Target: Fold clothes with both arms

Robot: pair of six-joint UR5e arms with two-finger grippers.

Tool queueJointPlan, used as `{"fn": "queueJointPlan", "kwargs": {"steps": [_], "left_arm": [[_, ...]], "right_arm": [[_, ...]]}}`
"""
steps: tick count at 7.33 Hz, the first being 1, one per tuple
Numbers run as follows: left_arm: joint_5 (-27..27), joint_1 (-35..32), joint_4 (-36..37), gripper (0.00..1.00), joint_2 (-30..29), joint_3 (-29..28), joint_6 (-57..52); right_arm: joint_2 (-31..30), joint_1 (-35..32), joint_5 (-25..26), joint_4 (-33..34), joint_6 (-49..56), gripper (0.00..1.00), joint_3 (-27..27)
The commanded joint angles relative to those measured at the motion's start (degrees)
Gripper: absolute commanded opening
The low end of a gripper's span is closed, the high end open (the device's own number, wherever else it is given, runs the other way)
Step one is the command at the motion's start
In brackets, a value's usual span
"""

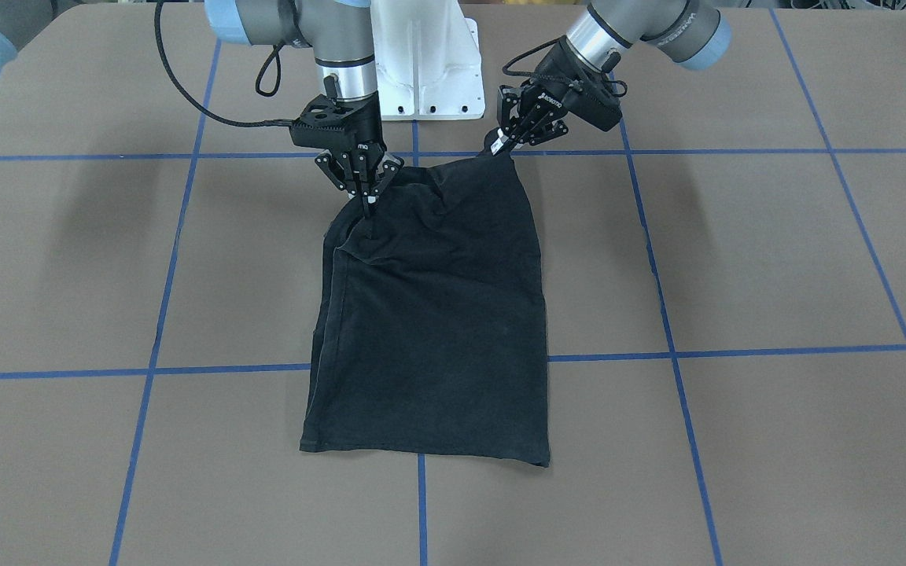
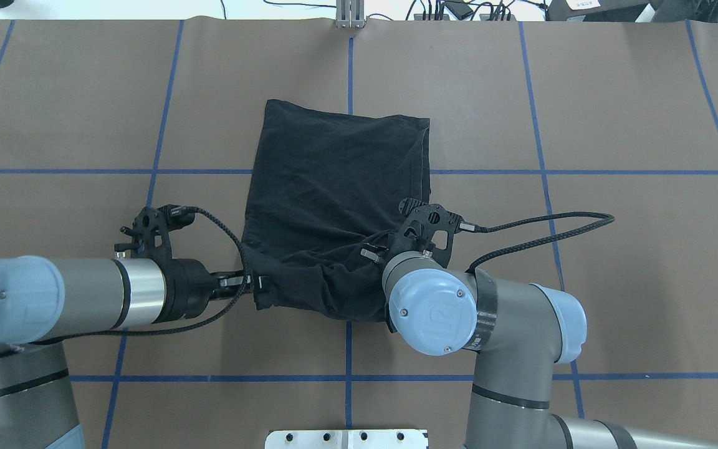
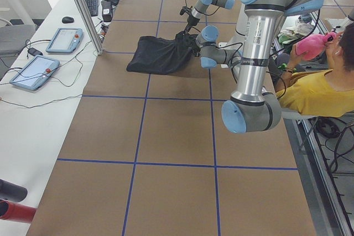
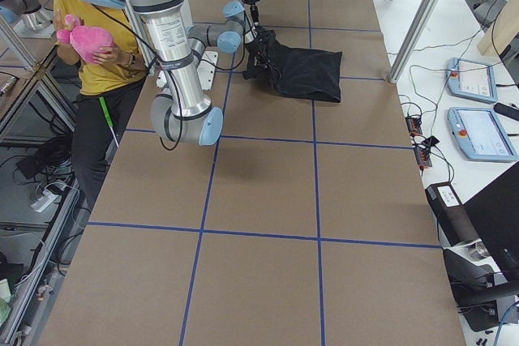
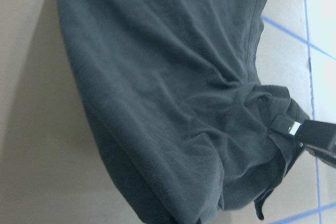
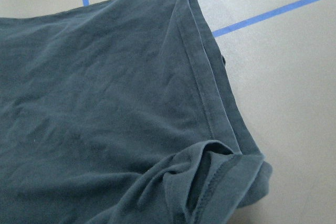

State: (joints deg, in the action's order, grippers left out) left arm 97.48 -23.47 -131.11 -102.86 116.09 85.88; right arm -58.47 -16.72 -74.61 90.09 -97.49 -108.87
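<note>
Black T-shirt (image 1: 429, 314) rests on the counter (image 1: 736, 259); my left jaws and right jaws clench its raised edge for folding.

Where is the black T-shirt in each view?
Front-facing: T-shirt at centre.
Overhead: T-shirt at centre, slightly above the middle.
Exterior left: T-shirt at upper middle.
Exterior right: T-shirt at upper middle.
Left wrist: T-shirt fills most of the frame.
Right wrist: T-shirt fills the left and bottom.
Shared landmark: blue tape line passing under the T-shirt.
</note>
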Motion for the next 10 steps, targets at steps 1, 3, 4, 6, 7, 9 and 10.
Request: {"fn": "queueJointPlan", "kwargs": {"steps": [1, 3, 4, 6, 7, 9, 10], "left_arm": [[0.61, -6.38, 9.35, 0.00, -8.02, -2.95, -3.26], [0.61, -11.57, 10.70, 0.00, -16.01, -12.24, -7.73], [0.61, -13.60, 10.61, 0.00, -20.58, -18.21, -8.87], [0.61, -17.12, 10.44, 0.00, -25.00, -26.31, -12.39], [0.52, -18.44, 10.00, 0.00, -26.58, -29.92, -13.97], [0.26, -19.59, 9.39, 0.00, -28.70, -36.25, -16.16], [0.17, -19.60, 8.25, 0.00, -29.14, -38.90, -16.44]], "right_arm": [[1.60, -3.48, 0.08, 0.00, 0.37, 0.00, 0.58], [3.09, -6.64, -0.10, 0.00, 1.60, 0.00, 2.77], [6.67, -8.57, -0.71, 0.00, 1.60, 0.00, 6.61], [14.14, -13.22, -3.43, 0.00, 2.47, 0.00, 17.41], [16.70, -15.16, -4.57, -2.44, 2.66, 0.00, 22.60], [17.34, -17.28, -4.76, -9.82, 4.14, 0.00, 29.83], [17.60, -17.81, -4.76, -11.15, 4.41, 0.00, 32.03]]}}
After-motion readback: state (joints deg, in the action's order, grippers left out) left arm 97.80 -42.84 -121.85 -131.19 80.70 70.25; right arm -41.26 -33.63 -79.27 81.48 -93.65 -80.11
